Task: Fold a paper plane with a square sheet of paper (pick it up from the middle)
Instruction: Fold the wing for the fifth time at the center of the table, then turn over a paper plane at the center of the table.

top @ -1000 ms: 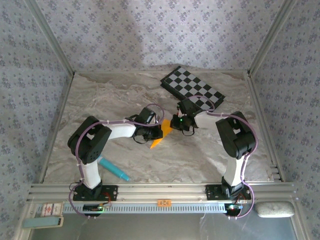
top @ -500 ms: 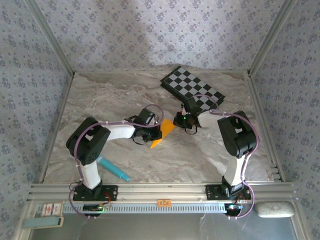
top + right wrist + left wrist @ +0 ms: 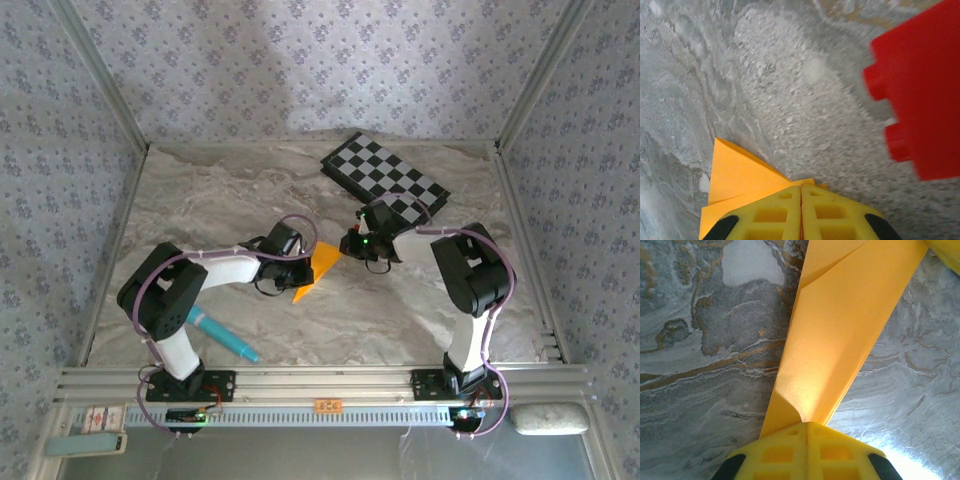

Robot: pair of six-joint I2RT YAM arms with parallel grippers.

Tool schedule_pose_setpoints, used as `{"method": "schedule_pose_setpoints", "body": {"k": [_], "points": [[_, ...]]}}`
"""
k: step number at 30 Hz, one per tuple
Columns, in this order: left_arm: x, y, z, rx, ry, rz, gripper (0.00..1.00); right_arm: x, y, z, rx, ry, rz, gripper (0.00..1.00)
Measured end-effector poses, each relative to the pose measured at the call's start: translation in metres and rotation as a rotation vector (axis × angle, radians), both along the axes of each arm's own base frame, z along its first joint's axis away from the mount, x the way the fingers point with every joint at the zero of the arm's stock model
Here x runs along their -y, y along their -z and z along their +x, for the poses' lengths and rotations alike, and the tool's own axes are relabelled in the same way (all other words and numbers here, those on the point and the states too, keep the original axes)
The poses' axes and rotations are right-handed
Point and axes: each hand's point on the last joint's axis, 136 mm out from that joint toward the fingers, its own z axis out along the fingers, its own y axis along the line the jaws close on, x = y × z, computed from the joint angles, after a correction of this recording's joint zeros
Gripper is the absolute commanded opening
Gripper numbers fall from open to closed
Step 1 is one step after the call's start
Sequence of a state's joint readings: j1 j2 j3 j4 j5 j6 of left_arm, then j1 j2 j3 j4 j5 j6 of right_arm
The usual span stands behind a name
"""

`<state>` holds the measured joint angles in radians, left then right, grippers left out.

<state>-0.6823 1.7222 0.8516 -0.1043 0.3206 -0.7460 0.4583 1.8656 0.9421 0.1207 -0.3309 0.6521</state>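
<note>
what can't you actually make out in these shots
- folded paper: top view, partly hidden under the left gripper and right gripper; creases too small to count
- red block: right wrist view, blurred and cut off by the right edge
- teal marker: top view, upper end hidden under the left arm
- checkerboard: top view, near edge covered by the right arm

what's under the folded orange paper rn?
Marble tabletop shows around the folded paper, pinched by the left gripper and right gripper. The patch directly beneath is covered.
</note>
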Motion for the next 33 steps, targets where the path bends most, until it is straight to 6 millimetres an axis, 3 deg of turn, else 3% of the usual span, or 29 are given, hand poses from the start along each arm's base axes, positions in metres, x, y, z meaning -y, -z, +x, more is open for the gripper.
{"method": "schedule_pose_setpoints", "body": {"k": [5, 10, 13, 16, 19, 23, 26, 29, 33], "points": [[-0.001, 0.0, -0.002, -0.009, 0.0, 0.005, 0.0, 0.013, -0.001, 0.01, 0.017, 0.02, -0.015, 0.1], [-0.003, -0.001, -0.004, -0.022, 0.0, 0.013, 0.0, 0.013, -0.001, 0.01, 0.02, 0.017, -0.027, 0.11], [-0.004, -0.004, -0.005, -0.035, 0.001, 0.023, 0.08, 0.015, -0.006, 0.006, 0.018, 0.021, -0.042, 0.13], [-0.004, -0.017, 0.002, -0.026, -0.006, 0.015, 0.18, 0.021, -0.026, 0.002, 0.032, 0.038, -0.056, 0.23], [-0.007, -0.048, 0.017, 0.033, -0.036, -0.029, 0.29, 0.027, -0.059, -0.002, 0.065, 0.074, -0.061, 0.39], [-0.03, -0.097, 0.038, 0.15, -0.116, -0.077, 0.5, 0.03, -0.089, -0.009, 0.095, 0.11, -0.084, 0.51], [-0.057, -0.125, 0.05, 0.237, -0.189, -0.074, 0.64, 0.028, -0.091, -0.021, 0.069, 0.12, -0.119, 0.54], [-0.088, -0.133, 0.053, 0.288, -0.26, -0.025, 0.77, 0.02, -0.088, -0.036, 0.023, 0.121, -0.152, 0.57], [-0.128, -0.125, 0.047, 0.322, -0.328, 0.079, 0.9, -0.005, -0.093, -0.05, -0.012, 0.118, -0.182, 0.66]]}}
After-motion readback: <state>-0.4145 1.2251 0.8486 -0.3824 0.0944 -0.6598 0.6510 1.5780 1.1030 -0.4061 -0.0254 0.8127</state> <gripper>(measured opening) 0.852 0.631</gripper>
